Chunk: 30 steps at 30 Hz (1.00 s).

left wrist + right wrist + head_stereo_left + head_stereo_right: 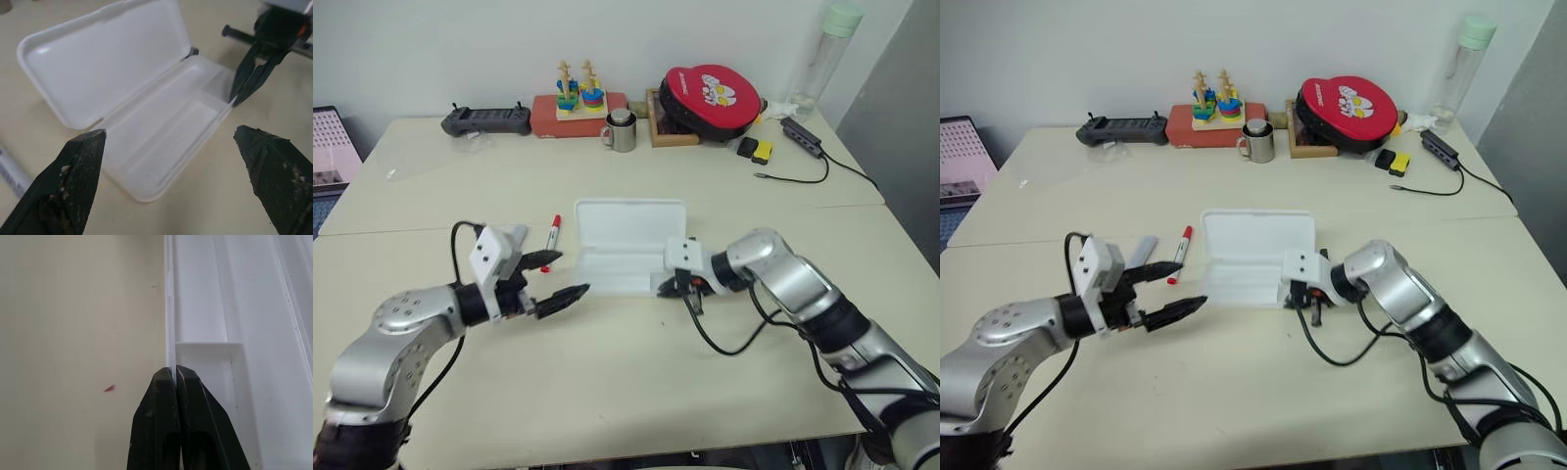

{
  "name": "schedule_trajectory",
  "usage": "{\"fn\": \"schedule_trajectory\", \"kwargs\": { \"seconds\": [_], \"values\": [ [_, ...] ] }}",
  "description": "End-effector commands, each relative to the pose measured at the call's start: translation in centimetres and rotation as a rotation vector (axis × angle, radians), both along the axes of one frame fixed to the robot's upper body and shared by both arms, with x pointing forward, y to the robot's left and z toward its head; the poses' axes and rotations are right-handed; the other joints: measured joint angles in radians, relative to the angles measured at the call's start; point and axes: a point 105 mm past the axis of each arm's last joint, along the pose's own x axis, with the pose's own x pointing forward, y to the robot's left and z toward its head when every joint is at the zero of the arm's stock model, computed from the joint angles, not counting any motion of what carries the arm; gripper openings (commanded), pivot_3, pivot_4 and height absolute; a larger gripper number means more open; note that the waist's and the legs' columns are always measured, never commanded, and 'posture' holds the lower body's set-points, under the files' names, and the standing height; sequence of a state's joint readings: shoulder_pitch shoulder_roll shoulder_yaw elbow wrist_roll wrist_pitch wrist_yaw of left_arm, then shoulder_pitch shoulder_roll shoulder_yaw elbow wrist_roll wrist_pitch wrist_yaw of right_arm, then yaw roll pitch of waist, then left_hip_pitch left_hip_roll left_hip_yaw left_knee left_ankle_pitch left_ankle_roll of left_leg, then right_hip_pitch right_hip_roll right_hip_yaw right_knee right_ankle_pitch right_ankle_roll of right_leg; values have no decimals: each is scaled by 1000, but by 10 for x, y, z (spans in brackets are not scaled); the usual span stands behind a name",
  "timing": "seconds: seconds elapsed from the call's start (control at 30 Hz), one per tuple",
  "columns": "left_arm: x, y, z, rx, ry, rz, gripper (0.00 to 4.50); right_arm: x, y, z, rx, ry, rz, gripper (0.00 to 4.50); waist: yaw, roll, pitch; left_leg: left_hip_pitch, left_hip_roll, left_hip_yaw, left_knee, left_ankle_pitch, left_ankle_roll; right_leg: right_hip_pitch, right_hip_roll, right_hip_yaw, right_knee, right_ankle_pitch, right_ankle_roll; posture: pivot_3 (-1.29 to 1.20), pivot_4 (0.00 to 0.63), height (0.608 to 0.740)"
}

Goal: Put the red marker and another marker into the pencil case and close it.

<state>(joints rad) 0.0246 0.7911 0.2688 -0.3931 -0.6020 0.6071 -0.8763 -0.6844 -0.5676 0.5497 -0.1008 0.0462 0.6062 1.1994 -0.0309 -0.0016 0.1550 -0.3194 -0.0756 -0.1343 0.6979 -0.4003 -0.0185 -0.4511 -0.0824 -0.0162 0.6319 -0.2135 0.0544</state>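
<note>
Over the middle of the table [607, 392], the left gripper [563, 279] is held with its fingers spread wide, nothing between them, just beside the open pencil case [622, 245]. The right gripper [668, 288] is pinched shut on the case's near wall at its right end. Beyond the left gripper, the red marker [552, 233] and the lilac marker [1142, 250] are seen lying left of the case.

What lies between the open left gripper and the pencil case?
Bare tabletop; in the left wrist view nothing sits between the left gripper and the pencil case.
</note>
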Motion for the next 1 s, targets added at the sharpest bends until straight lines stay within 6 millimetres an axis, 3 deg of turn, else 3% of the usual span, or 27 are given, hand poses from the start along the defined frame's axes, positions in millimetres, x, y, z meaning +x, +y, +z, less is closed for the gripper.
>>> {"fn": "schedule_trajectory", "kwargs": {
  "seconds": [0.03,0.13,0.23,0.4,0.47,0.57,0.63,0.77,1.0],
  "values": [
    [-1,23,8,35,-43,111,4500,-15,8,-1,0,0,76,4,0,0,0,0,0,0,0,0,0,0,0,0,0,0,0,0,150,740],
    [1,34,7,-2,-35,190,4500,-14,10,-3,-5,-14,80,4,2,0,0,0,0,0,1,0,0,0,0,1,1,0,0,0,150,740],
    [6,47,-1,-20,-35,284,4500,-11,15,-2,19,-24,72,496,2,0,0,0,0,0,1,0,0,0,0,1,1,0,0,0,150,740],
    [16,58,-5,-21,-48,373,4500,-7,19,6,49,-40,63,1792,3,-1,0,0,0,0,1,0,0,0,0,0,2,0,0,0,150,740],
    [23,70,-9,18,-63,457,4500,-8,22,19,113,-38,64,2282,3,-1,0,-1,0,0,1,0,0,0,0,0,2,0,0,0,150,740],
    [31,79,-18,37,-54,540,4500,-13,32,54,309,5,72,2961,2,-1,0,0,0,0,1,0,0,0,0,0,2,0,0,0,150,740],
    [37,76,-26,60,-38,549,4500,-8,36,75,405,-14,45,3506,1,-1,0,0,0,0,1,0,0,-1,0,0,2,0,0,0,150,740],
    [44,61,-32,41,-29,514,4500,-1,37,94,482,-37,-2,4456,1,-1,-1,0,-1,0,2,0,0,-2,0,0,5,0,0,0,150,740],
    [63,33,-24,-2,-53,433,4500,13,35,106,532,-89,-89,4456,2,-2,-1,-1,-3,1,4,0,0,-4,-3,0,11,0,0,0,150,740]
  ]
}}
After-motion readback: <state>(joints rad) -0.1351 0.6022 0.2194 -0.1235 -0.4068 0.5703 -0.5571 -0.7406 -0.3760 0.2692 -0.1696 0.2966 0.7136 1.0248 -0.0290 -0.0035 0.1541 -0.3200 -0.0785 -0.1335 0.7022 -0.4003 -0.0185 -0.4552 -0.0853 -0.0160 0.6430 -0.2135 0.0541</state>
